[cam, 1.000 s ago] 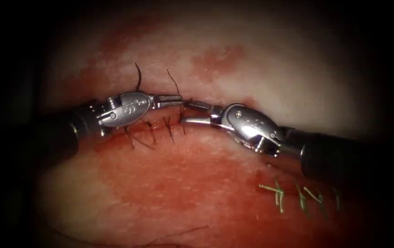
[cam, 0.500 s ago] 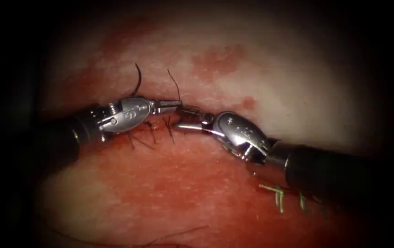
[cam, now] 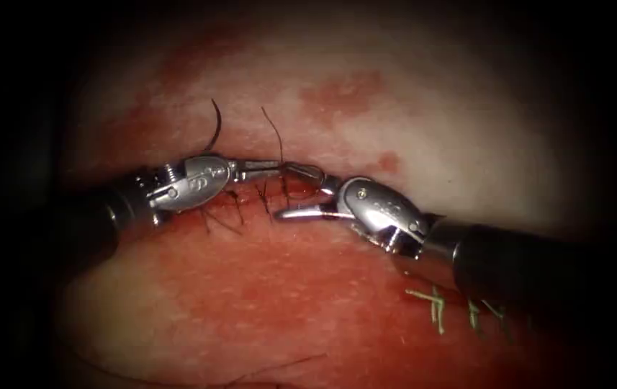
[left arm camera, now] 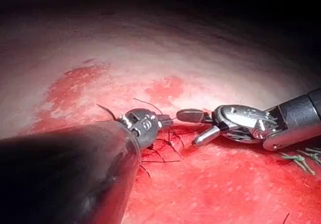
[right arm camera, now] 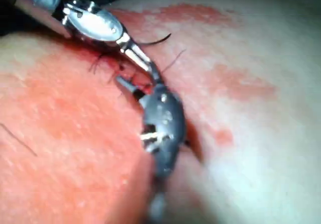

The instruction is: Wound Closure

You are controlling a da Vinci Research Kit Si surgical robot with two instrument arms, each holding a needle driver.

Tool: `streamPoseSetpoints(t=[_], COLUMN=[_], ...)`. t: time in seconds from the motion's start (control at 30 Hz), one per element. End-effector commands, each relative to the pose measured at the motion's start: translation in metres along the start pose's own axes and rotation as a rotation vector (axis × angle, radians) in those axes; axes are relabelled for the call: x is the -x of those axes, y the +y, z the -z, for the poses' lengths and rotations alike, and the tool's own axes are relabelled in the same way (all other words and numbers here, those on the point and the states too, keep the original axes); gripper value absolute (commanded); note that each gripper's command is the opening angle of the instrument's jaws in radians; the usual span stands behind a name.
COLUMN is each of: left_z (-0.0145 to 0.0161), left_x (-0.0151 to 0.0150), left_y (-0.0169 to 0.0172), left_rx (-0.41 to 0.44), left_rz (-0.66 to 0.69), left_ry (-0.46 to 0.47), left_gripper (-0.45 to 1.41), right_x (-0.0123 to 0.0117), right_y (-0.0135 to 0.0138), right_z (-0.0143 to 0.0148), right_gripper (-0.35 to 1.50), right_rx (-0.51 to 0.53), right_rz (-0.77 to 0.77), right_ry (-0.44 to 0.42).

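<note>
The two tools meet tip to tip over the cut (cam: pixel 279 189), the left tool (cam: pixel 261 169) and open-jawed right tool (cam: pixel 308 193) crowding the stitches (cam: pixel 247 209). Bare tissue (cam: pixel 265 302) below lies unobstructed.

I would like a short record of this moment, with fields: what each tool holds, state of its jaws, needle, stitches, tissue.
left tool: jaws shut, seemingly on the thread at the cut
right tool: jaws open, holds nothing, tips beside the left tool's tip
needle: showing just above the left tool
stitches: dark, across the cut, below the left tool
green stitches: beneath the right tool's shaft
tissue: pale above the cut, red fluid below
</note>
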Motion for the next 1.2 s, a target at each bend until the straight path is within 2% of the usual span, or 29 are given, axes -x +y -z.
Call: streamPoseSetpoints(t=[0.03, 0.23, 0.4, 0.57, 0.8, 0.97, 1.03, 1.2], left_z=[-0.0007, -0.0004, 0.0002, 0.0006, 0.0, -0.0002, 0.0002, 0.0021], left_x=[0.0001, 0.0002, 0.0, -0.0009, -0.0015, -0.0022, -0.0032, -0.0082], left_y=[-0.0003, -0.0004, -0.0008, -0.0008, -0.0013, -0.0005, 0.0007, 0.0054], left_rx=[-0.001, -0.003, -0.001, 0.001, -0.005, -0.002, 0.013, 0.038], left_rz=[0.0, 0.0, 0.003, 0.009, 0.017, 0.018, 0.025, 0.037], left_ry=[0.0, -0.003, -0.006, -0.011, -0.008, -0.003, 0.012, 0.035], left_gripper=[-0.45, -0.45, -0.45, -0.45, -0.45, -0.45, -0.45, -0.45], right_x=[0.0004, 0.0003, 0.0003, 0.0004, -0.0005, -0.0011, -0.0009, -0.0005], right_y=[0.0001, 0.0001, -0.0005, -0.0012, -0.002, -0.001, -0.0007, -0.0003], right_z=[-0.0006, 0.0003, 0.0018, 0.0023, 0.002, 0.0014, 0.0011, 0.0005], right_gripper=[1.03, 1.11, 1.21, 1.36, 1.36, 1.36, 1.36, 1.36], right_rx=[0.0, -0.01, -0.055, -0.083, -0.094, -0.085, -0.08, -0.075], right_rz=[0.012, 0.073, 0.14, 0.165, 0.202, 0.206, 0.207, 0.207], right_ry=[0.002, -0.005, -0.096, -0.141, -0.151, -0.156, -0.158, -0.159])
